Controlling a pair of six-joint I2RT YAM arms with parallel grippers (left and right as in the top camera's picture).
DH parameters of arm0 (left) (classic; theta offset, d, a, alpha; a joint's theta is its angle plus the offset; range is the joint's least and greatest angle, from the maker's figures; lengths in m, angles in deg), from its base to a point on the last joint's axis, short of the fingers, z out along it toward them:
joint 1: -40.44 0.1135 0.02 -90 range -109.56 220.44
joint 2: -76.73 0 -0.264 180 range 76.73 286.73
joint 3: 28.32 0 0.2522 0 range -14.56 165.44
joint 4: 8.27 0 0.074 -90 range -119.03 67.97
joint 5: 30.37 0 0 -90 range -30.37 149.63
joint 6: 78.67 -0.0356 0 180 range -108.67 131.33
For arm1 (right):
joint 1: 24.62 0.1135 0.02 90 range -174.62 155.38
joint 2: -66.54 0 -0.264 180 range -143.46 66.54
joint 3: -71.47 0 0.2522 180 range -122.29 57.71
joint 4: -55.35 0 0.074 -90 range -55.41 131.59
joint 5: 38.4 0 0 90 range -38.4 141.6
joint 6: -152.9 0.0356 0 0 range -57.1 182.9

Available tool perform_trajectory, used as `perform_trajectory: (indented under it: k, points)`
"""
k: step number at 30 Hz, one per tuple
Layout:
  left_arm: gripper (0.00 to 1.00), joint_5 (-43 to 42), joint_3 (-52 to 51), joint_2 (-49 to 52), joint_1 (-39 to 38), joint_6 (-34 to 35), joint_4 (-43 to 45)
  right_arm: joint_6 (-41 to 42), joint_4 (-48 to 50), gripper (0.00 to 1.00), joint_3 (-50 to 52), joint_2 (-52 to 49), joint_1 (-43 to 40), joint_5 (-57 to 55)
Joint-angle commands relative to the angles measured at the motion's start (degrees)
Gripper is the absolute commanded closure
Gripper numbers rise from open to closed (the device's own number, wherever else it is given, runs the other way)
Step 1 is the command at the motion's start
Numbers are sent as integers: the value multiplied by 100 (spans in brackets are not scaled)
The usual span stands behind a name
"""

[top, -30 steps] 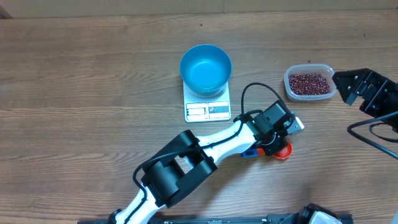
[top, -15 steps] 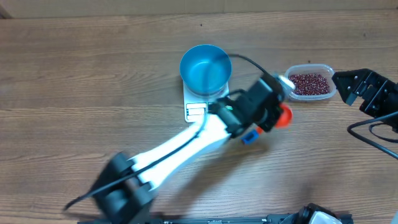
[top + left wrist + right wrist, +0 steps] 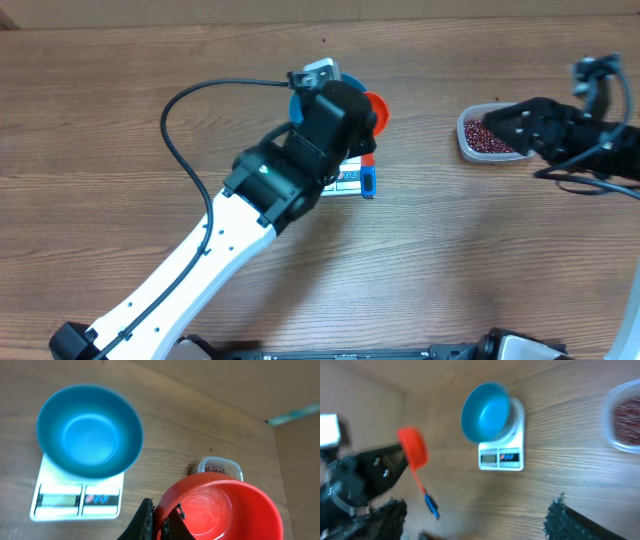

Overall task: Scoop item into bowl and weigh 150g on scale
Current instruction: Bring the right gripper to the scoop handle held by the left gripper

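Clamping the orange-red measuring scoop (image 3: 376, 110) in the left gripper (image 3: 161, 521), jaws pinched tight on the cup's rim. Carrying it empty, with only bare red plastic showing inside the cup in the left wrist view. Hanging it over the right side of the blue bowl (image 3: 90, 432), itself seated on the white scale (image 3: 75, 502) and holding no beans yet.

Finding the beans (image 3: 492, 137) off to the right, heaped in the clear plastic tub (image 3: 466, 140), well apart from the scale and a little nearer than the bowl. Pointing the scoop's long axis near-to-far, cup at the far end and blue handle tip at the near end over the scale's display edge, so lying across the line to the tub and not along it. Judging from this: needing a sweep to the right and a turn of the cup toward the tub before any dip into the heap.

Spreading the right gripper (image 3: 512, 125) wide open with nothing between the fingers, hovering high over the tub and far closer to it than the left; not touching the rim. Probably readying to take the scoop's handle.
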Motion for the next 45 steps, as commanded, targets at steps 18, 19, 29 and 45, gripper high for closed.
perform_trajectory:
  k: [18, 19, 29, 45]
  points:
    - [96, -2865, 59, -44, 2201, 3781, -728, 2039, 1996, 40, -109, -1001, 2529, -466]
    - [95, -2938, 61, -46, 2201, 4011, -726, 2221, 2068, 41, -109, -955, 2529, -522]
    - [96, -3038, 59, -44, 2201, 4601, -732, 2835, 2354, 39, -83, -459, 2544, -920]
    - [96, -3449, 59, -42, 2201, 6054, -706, 3106, 3187, 43, -28, -730, 3687, -1606]
